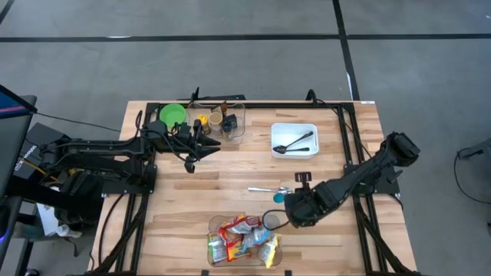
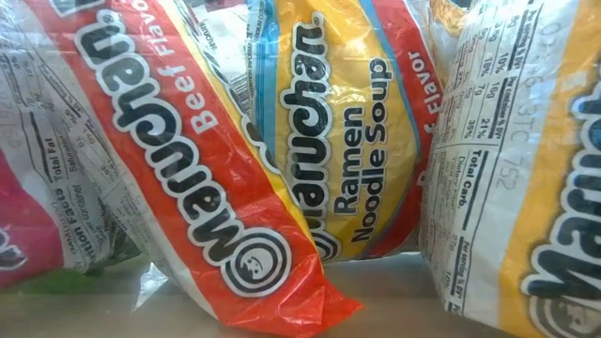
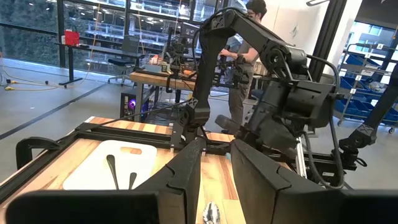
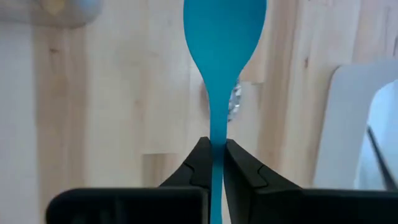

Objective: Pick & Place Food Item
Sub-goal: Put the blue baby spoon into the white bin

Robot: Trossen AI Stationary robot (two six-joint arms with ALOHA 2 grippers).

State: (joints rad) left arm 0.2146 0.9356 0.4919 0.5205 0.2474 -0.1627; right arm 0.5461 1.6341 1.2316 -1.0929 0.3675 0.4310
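Note:
Several ramen packets (image 1: 239, 241) lie in a clear bin (image 1: 215, 224) at the table's near edge. The low view shows them close up: an orange one (image 2: 216, 188) and a yellow one (image 2: 352, 141). My right gripper (image 1: 287, 204) hovers just beyond the bin's far right corner, shut on a blue spoon (image 4: 222, 37). A metal spoon (image 1: 268, 189) lies flat on the table under it. My left gripper (image 1: 198, 152) stands at the far left, level, with an open gap between its fingers (image 3: 186, 177) and nothing in it. My right gripper pinches the blue spoon's thin handle (image 4: 217, 134) between its two fingers. The fingers slant steeply down and close across the handle. The spoon's bowl (image 4: 224, 25) sticks out beside the fingertips, over the metal spoon (image 4: 235, 102).
A white tray (image 1: 299, 129) with black utensils sits at the far right. A green bowl (image 1: 173, 115) and a clear box of cups (image 1: 222, 121) stand at the far edge behind my left gripper. A black frame (image 1: 345, 130) rims the table.

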